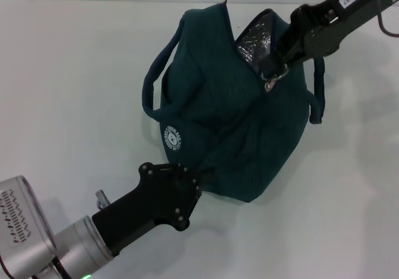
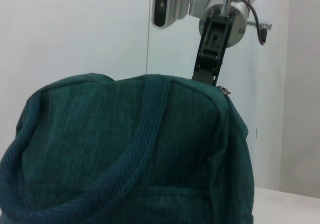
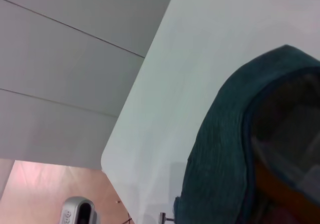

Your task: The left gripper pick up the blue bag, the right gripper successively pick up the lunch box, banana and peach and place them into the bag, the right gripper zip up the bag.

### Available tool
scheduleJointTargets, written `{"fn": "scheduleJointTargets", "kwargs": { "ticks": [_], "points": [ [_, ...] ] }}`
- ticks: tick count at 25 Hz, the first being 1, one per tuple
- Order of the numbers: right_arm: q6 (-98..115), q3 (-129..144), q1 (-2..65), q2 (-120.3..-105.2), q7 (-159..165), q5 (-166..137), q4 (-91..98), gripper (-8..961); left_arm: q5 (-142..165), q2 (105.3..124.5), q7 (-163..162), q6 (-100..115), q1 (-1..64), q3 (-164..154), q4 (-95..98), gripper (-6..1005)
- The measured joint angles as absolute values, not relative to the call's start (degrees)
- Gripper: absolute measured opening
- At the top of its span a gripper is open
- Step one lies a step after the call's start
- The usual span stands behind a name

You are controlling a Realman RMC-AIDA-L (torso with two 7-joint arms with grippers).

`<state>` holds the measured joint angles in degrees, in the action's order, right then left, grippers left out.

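The blue bag [image 1: 230, 123] lies bulging on the white table, its round logo facing me. My left gripper [image 1: 198, 180] comes in from the near left and is shut on the bag's near edge. Above the bag's far side, my right gripper [image 1: 276, 67] is shut on the zipper's ring pull [image 1: 269, 83]. Beyond the pull a wedge of silver lining [image 1: 255, 37] still shows. In the left wrist view the bag [image 2: 125, 154] fills the lower part, with the right gripper [image 2: 210, 66] above its top. The right wrist view looks into the bag [image 3: 220, 149], where an orange strip, seemingly the banana [image 3: 282, 191], shows. Lunch box and peach are hidden.
The white table [image 1: 75, 92] spreads around the bag on all sides. One bag handle [image 1: 153, 89] loops out to the left and another [image 1: 319, 95] hangs at the right. A wall stands behind the table's far edge.
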<state>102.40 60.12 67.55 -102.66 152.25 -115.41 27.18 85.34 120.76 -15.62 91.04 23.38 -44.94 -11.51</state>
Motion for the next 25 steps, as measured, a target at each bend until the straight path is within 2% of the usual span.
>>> {"fn": "scheduleJointTargets", "kwargs": {
  "ticks": [2, 13, 19, 25],
  "points": [
    [102.67, 59.28, 67.03, -102.66, 152.44, -115.31, 28.11, 7, 85.34, 120.76, -15.58, 91.06, 23.38, -44.92, -11.52, 39],
    [108.59, 57.10, 65.07, -102.20, 153.05, -115.27, 29.13, 8, 85.25, 120.76, -15.55, 91.64, 23.86, -44.88, -11.50, 39],
    [113.64, 53.92, 63.23, -103.42, 153.24, -115.15, 33.51, 7, 85.24, 120.76, -15.56, 91.73, 23.91, -44.83, -11.51, 40],
    [113.89, 48.99, 59.78, -103.23, 153.43, -115.11, 39.75, 5, 85.16, 120.76, -15.55, 91.76, 23.91, -44.82, -11.51, 40]
  ]
}}
